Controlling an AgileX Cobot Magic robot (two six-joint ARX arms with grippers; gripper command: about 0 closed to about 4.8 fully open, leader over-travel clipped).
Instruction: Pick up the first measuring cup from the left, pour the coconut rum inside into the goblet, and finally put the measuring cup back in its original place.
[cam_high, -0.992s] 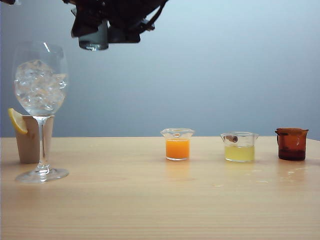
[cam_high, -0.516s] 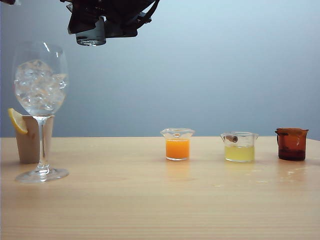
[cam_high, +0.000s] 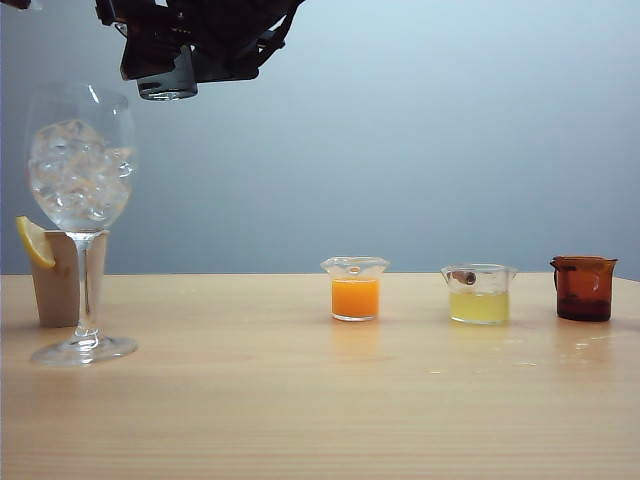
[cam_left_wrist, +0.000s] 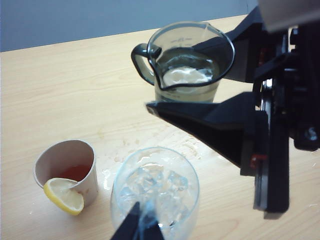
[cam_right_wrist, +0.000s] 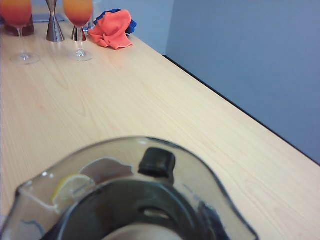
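Measuring cup aloft, pour not yet begun

First measuring cup (cam_left_wrist: 187, 62), clamped in the right gripper (cam_left_wrist: 200, 75), hangs upright above the table beside the goblet (cam_left_wrist: 155, 192). Coconut rum (cam_left_wrist: 186, 76) is inside it, so picking up is done; tipping into the ice-filled goblet and returning the cup remain. Left gripper (cam_left_wrist: 141, 229) hovers over the goblet; its jaws are shut, with nothing in them.

Right pincer (cam_high: 165, 75) with the first measuring cup (cam_high: 168, 88) (held aloft) now nearer the goblet (cam_high: 80, 165).

cocktail bar: goblet (cam_high: 80, 200), jigger (cam_right_wrist: 54, 22), drinks
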